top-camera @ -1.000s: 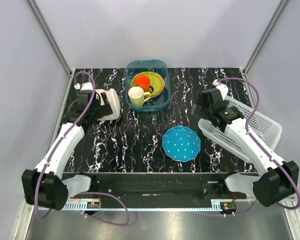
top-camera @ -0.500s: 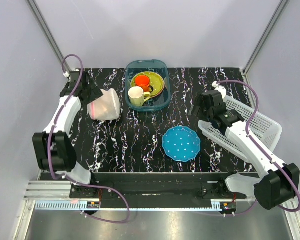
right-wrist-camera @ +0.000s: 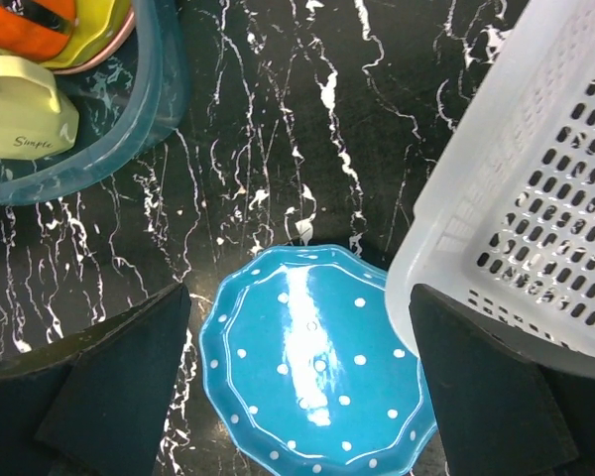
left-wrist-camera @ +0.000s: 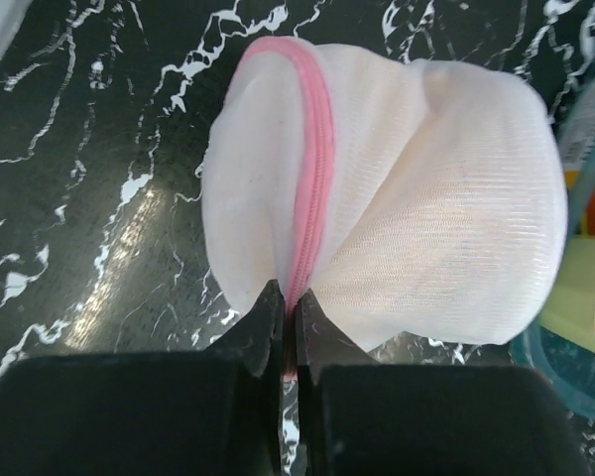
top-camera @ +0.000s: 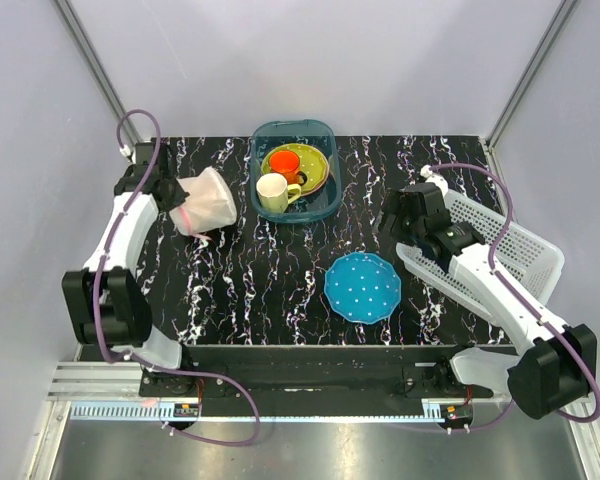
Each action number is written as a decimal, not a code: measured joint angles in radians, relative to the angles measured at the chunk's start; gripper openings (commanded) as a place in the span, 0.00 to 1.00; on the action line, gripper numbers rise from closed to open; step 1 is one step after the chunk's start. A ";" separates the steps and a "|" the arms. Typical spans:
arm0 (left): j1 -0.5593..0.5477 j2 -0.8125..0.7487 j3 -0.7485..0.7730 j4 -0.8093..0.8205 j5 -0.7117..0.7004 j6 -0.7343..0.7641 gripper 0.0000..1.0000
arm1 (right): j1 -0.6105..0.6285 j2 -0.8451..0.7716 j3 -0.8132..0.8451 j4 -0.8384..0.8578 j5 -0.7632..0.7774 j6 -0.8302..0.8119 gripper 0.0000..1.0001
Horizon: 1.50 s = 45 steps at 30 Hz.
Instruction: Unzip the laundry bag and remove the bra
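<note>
The bag (top-camera: pixel 212 200) sat at ten o'clock on the table (top-camera: pixel 280 280): soft, light mesh, apt to crumple. The left gripper (left-wrist-camera: pixel 289 309) was pinched shut on its pink zip trim (left-wrist-camera: pixel 317 149), the surest hold. The right gripper (right-wrist-camera: pixel 297 382) hung open.

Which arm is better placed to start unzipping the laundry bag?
Left. The left fingers are shut on the pink zipper edge of the laundry bag. The right fingers hang open far from it, above the blue plate beside the white basket.
</note>
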 measured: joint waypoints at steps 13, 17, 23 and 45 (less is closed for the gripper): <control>-0.258 -0.331 0.046 -0.384 -0.255 0.040 0.00 | 0.000 0.078 0.008 0.056 -0.097 0.028 1.00; -0.463 -0.274 0.130 -0.591 -0.419 0.005 0.00 | 0.000 0.080 0.008 0.071 -0.115 0.047 1.00; -0.717 -0.039 0.244 -0.699 -0.575 -0.042 0.91 | 0.000 0.085 0.008 0.075 -0.142 0.073 1.00; 0.052 -0.388 -0.134 -0.315 0.308 0.005 0.99 | 0.526 0.417 0.409 0.007 0.028 0.053 1.00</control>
